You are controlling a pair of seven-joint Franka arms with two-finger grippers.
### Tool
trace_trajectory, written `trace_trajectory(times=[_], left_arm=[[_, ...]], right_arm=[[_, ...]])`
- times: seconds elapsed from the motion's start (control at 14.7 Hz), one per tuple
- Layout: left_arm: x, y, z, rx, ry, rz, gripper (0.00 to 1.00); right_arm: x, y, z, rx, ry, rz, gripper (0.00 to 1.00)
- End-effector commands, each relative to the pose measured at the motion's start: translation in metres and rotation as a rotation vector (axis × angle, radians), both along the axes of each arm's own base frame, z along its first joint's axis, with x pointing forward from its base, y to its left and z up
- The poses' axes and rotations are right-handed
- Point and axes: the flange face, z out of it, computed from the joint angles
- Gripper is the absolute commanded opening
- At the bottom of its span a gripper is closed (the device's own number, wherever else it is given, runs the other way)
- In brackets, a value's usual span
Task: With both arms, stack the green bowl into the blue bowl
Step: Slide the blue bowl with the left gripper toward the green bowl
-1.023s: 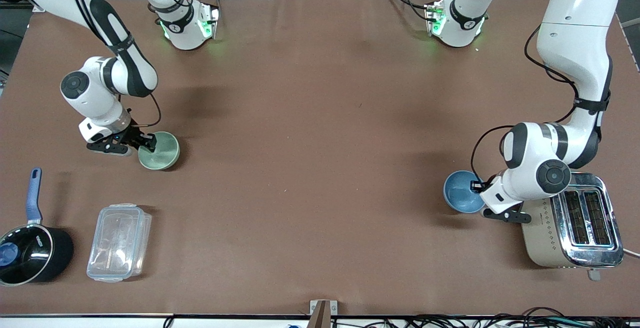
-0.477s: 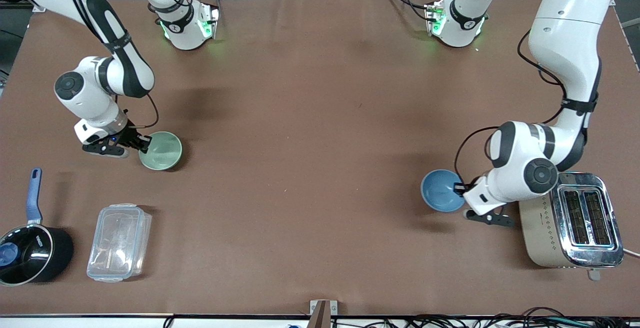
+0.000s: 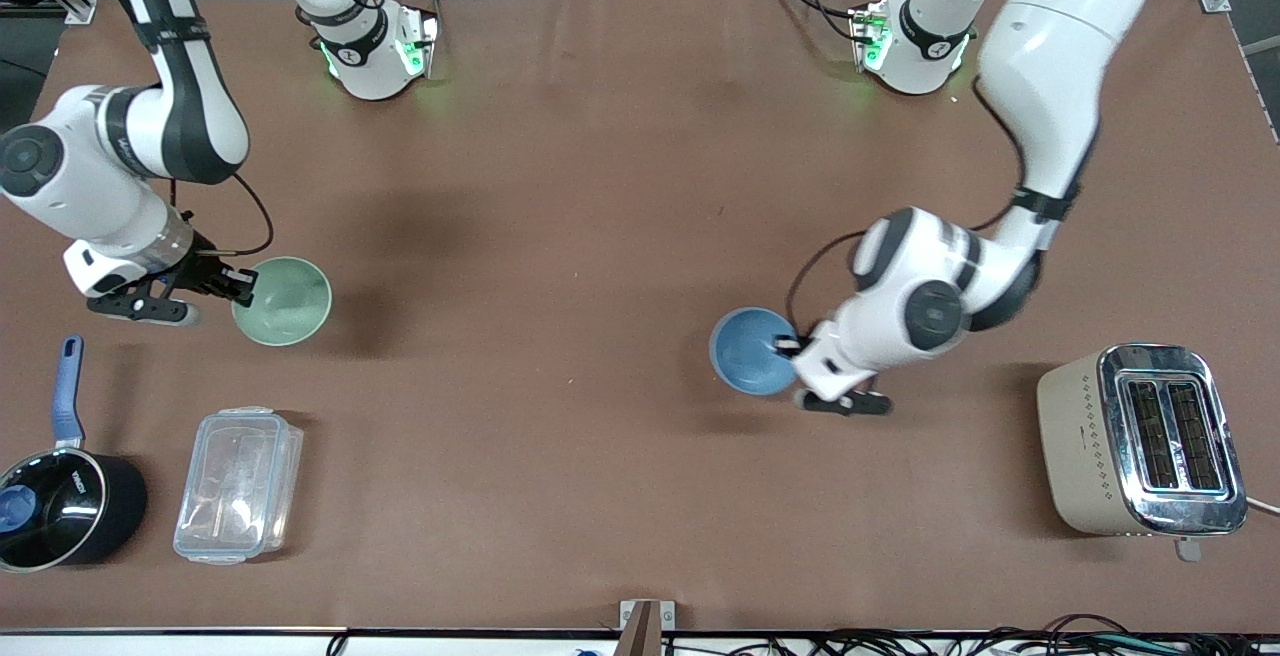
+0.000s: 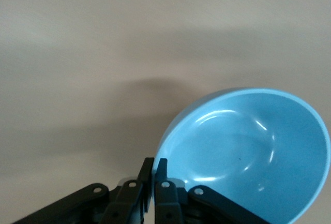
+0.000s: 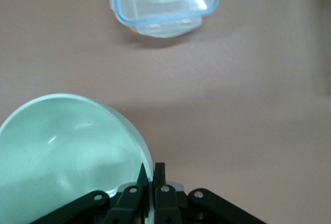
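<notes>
My right gripper (image 3: 243,283) is shut on the rim of the pale green bowl (image 3: 284,300) and holds it in the air over the table at the right arm's end. In the right wrist view the green bowl (image 5: 67,151) hangs from the gripper (image 5: 153,172), one finger inside the rim and one outside. My left gripper (image 3: 790,344) is shut on the rim of the blue bowl (image 3: 750,351) and holds it above the table near the middle. In the left wrist view the blue bowl (image 4: 248,151) sits clamped in the gripper (image 4: 155,164).
A clear plastic lidded container (image 3: 237,484) and a black saucepan with a blue handle (image 3: 62,496) lie near the front edge at the right arm's end. The container also shows in the right wrist view (image 5: 163,1). A toaster (image 3: 1145,439) stands at the left arm's end.
The left arm has carried the blue bowl away from the toaster toward the table's middle. The right arm has lifted the green bowl and shifted it toward its own end of the table.
</notes>
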Motion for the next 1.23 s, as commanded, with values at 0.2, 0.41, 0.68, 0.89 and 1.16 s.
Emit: trace_trajectory(times=[0.2, 0.41, 0.68, 0.89, 1.16], left_arm=[[-0.045, -0.122, -0.031, -0.029, 0.000, 0.111, 0.00], [-0.061, -0.141, -0.048, -0.014, -0.011, 0.108, 0.02], [-0.061, -0.144, -0.047, 0.020, -0.061, 0.106, 1.00], [-0.041, -0.122, 0.003, 0.042, -0.097, 0.138, 1.00], [0.001, -0.066, 0.097, 0.127, -0.123, 0.180, 1.00]], right_arm=[[0.029, 0.111, 0.056, 0.039, -0.016, -0.063, 0.00], [0.037, 0.174, 0.070, 0.056, -0.023, -0.091, 0.00], [0.036, 0.257, 0.059, 0.109, -0.005, -0.151, 0.00], [0.027, 0.312, 0.035, 0.114, 0.007, -0.166, 0.00], [0.011, 0.381, -0.011, 0.131, -0.008, -0.205, 0.00]])
